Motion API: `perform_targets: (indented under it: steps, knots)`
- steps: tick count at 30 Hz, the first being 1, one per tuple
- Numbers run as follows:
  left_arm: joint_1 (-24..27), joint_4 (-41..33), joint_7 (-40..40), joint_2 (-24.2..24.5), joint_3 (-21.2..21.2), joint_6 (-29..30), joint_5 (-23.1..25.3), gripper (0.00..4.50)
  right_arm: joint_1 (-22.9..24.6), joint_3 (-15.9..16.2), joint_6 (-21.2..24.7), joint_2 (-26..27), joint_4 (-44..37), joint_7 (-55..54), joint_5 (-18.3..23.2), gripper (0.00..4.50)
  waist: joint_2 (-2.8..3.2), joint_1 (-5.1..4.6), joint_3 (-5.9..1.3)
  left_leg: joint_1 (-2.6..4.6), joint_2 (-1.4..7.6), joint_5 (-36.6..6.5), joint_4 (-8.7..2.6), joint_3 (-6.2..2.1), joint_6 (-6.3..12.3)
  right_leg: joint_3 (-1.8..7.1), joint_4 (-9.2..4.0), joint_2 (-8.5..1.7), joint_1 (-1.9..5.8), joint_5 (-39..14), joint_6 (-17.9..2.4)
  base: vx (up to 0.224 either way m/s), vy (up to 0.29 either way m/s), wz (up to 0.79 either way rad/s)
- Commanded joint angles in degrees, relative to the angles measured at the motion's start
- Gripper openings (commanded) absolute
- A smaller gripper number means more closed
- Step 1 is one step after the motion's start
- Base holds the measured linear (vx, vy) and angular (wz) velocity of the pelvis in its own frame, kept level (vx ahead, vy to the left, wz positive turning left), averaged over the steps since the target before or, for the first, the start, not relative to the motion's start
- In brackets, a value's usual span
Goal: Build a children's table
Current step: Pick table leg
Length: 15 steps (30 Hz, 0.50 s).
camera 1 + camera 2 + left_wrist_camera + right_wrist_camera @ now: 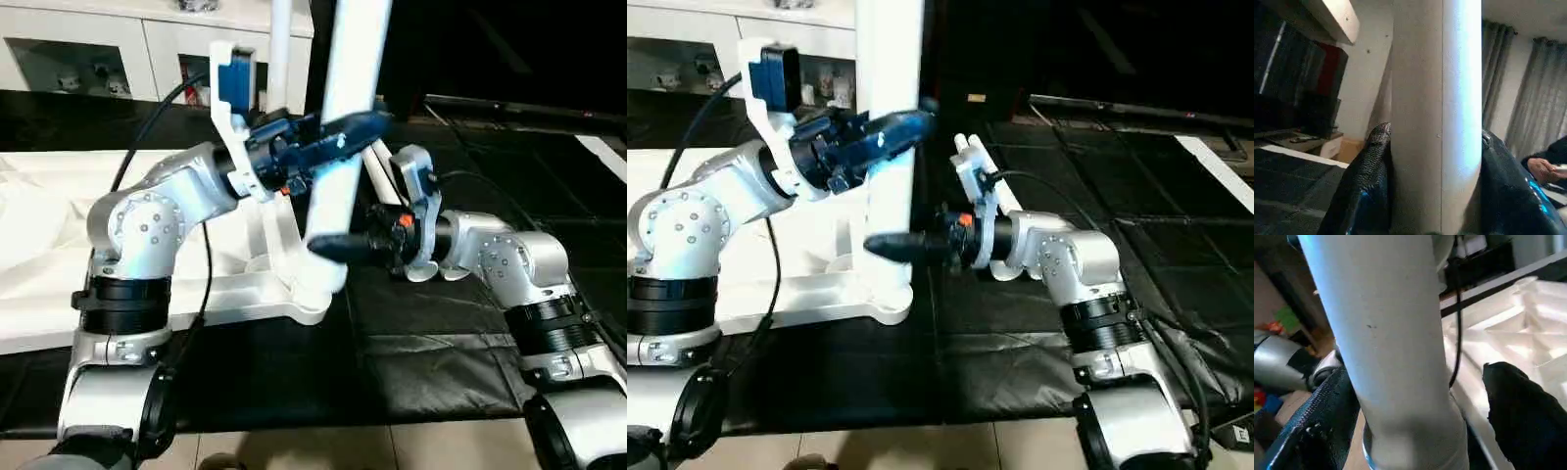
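We have the table top lying upside down on the black mat, ribbed underside up, and one white leg held nearly upright in the air above its near corner socket. The leg's long axis runs straight up and out past the top of the head views, so we cannot see its far end.

Our left gripper is clamped across the leg partway up, a black finger pressed on each side in the left wrist view. Our right gripper sits lower, just above the leg's lower end, and its jaws stand apart around the leg: in the right wrist view one finger is clearly off the surface (the other lies close beside it, and we cannot tell whether it touches).

The leg lies between both grippers' fingers, the right one nearer the leg's lower end. The leg is not seated in the socket.
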Motion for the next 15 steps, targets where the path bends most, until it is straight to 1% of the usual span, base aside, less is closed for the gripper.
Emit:
perform_targets:
  steps: [1, 3, 6, 8, 10, 13, 14, 15]
  knots:
    - [-1.89, 0.17, -0.3, -0.36, -1.41, 0.57, 0.03, 1.86, -2.1, 0.47, -0.03, -0.8, 0.04, 1.9, -0.23, 3.98, -0.1, 0.05, -4.18, 0.51, 2.42, -8.64, -3.77, -0.6, -1.08, 3.4, -4.36, -4.59, 3.44, -18.94, -6.11, 0.0, 0.0, 0.0]
    - [-1.89, 0.2, -0.61, -0.31, -1.49, 0.83, -0.19, 1.86, -2.33, 0.67, -0.12, -0.84, 0.33, 2.3, -0.31, 3.98, -0.09, 0.14, -4.21, 0.5, 2.44, -8.35, -3.74, -0.62, -1.16, 3.42, -4.34, -4.64, 3.41, -19.25, -5.75, 0.0, 0.0, 0.0]
    - [-1.84, 0.11, -0.87, -0.39, -1.93, 1.68, -0.75, 1.86, -2.95, 1.14, -0.18, -0.84, 0.59, 4.54, 0.11, 3.98, -0.08, 0.11, -4.38, 0.55, 2.51, -7.6, -3.7, -0.63, -1.22, 3.37, -4.0, -4.53, 3.42, -16.57, -6.58, 0.0, 0.0, 0.0]
    - [-1.91, 0.36, -0.77, -0.44, -2.13, 1.86, -0.65, 1.86, -3.03, 1.51, -0.4, -1.04, 0.42, 5.49, 0.16, 3.98, -0.06, 0.09, -4.36, 0.58, 2.55, -7.7, -3.74, -0.65, -1.29, 3.35, -3.91, -4.51, 3.44, -15.46, -7.19, 0.0, 0.0, 0.0]
    - [-1.97, 0.59, -0.89, -0.47, -2.2, 1.95, -0.68, 1.86, -3.03, 2.06, -0.74, -1.39, 0.28, 6.26, -0.15, 3.98, -0.16, 0.1, -4.35, 0.59, 2.51, -8.07, -3.72, -0.63, -1.37, 3.35, -3.95, -4.55, 3.5, -15.55, -7.41, 0.0, 0.0, 0.0]
    - [-2.09, 0.77, -1.37, -0.33, -2.04, 2.4, -1.3, 1.86, -2.99, 2.92, -1.2, -1.98, 0.13, 7.09, -0.73, 3.98, -0.27, 0.2, -4.31, 0.55, 2.46, -8.15, -3.69, -0.62, -1.46, 3.39, -4.04, -4.59, 3.56, -16.43, -7.11, 0.0, 0.0, 0.0]
    - [-2.13, 0.75, -1.55, -0.24, -2.01, 2.54, -1.53, 1.86, -3.03, 3.11, -1.32, -2.16, 0.29, 7.41, -0.86, 3.7, -0.36, 0.19, -4.31, 0.55, 2.46, -8.21, -3.68, -0.63, -1.56, 3.37, -4.05, -4.59, 3.54, -16.74, -7.05, 0.0, 0.0, 0.0]
    - [-2.11, 0.63, -1.78, -0.08, -2.07, 2.7, -1.67, 1.86, -3.06, 3.17, -1.4, -2.22, 0.43, 7.58, -0.92, 3.63, -0.33, 0.19, -4.32, 0.56, 2.44, -8.26, -3.67, -0.63, -1.6, 3.36, -4.07, -4.58, 3.54, -16.96, -7.03, 0.0, 0.0, 0.0]
